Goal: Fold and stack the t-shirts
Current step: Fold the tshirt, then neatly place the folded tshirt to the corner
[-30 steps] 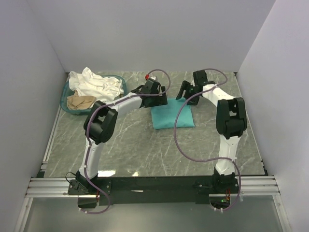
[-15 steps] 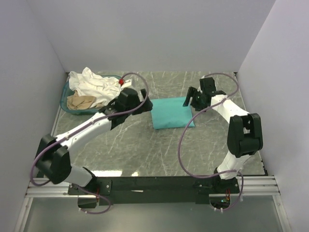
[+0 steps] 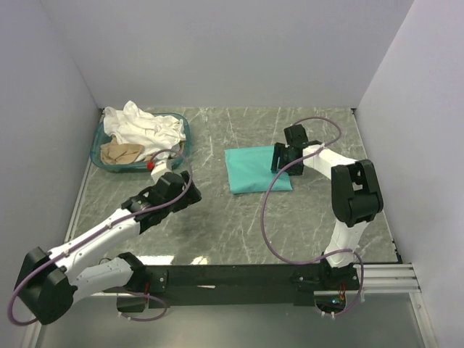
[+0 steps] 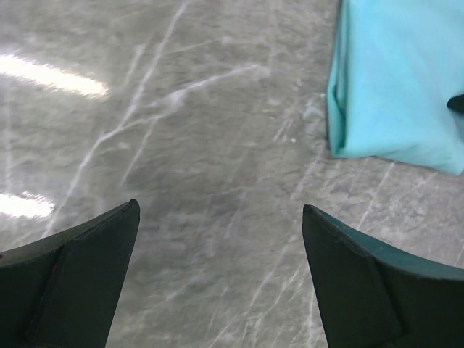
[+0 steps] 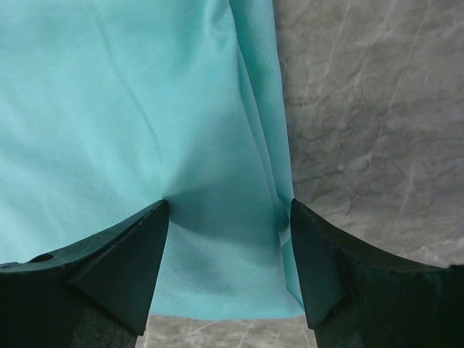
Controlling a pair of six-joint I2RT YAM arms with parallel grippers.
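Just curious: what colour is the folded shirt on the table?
The folded shirt is plain teal-green, clearest in the right wrist view.

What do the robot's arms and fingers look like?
Both the left arm and right arm are white tubes with chunky black joints, each trailing a looping purple cable. The fingers are dark wedges. A small red cap sits by the left wrist.
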